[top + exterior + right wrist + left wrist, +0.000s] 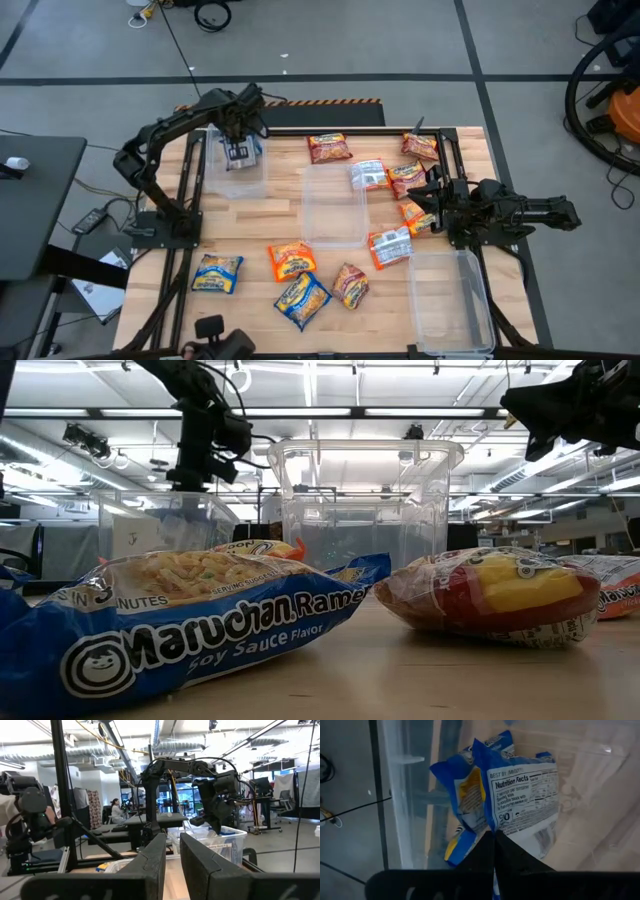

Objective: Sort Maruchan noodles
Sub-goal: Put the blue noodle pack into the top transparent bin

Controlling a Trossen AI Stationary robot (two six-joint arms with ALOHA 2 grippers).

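One blue packet (512,795) is pinched by the closed left gripper (495,837) over the left bin (240,175); the right gripper's (172,851) narrowly parted fingers are held empty, well apart from that bin.

Three bins (333,205), back left, mid-table and front right, noodle packets (300,298) scattered before and right of the middle one.

You can read some of the small print on the blue packet (520,795) in the left wrist view, and its lower end disappears behind the left claw (495,837). In the low view, the front packet (180,630) runs off the left edge.
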